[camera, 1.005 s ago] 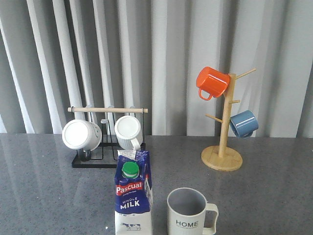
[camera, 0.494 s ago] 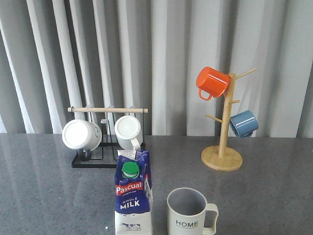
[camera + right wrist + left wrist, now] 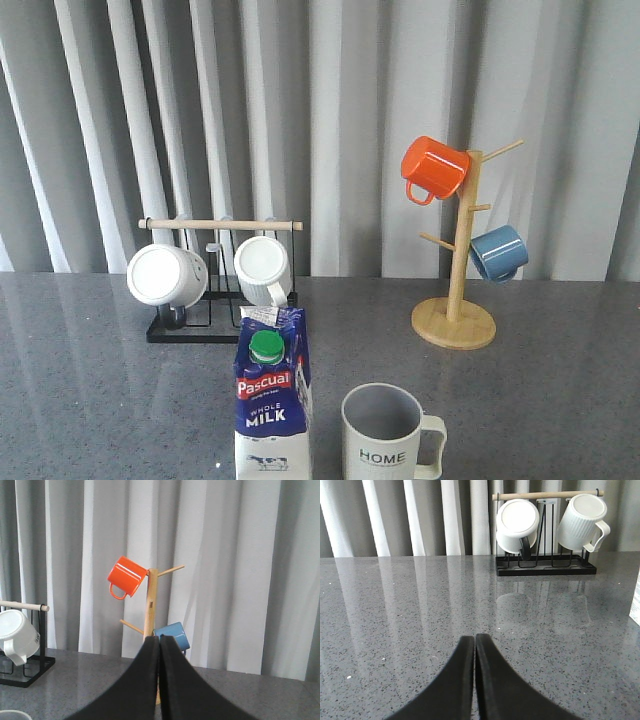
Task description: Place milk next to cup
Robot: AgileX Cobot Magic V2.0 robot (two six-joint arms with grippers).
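Milk (image 3: 273, 405) base and cup (image 3: 388, 434) bottom cut off.

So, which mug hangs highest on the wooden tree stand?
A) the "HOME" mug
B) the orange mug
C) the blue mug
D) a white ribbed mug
B: the orange mug hangs near the top of the wooden tree stand, above the blue mug.

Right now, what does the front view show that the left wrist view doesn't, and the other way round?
Only the front view shows the milk standing beside the cup, plus the wooden mug tree with its orange mug and blue mug. Only the left wrist view shows the left claw, shut and holding nothing. Both show the black rack with two white mugs on the grey table.
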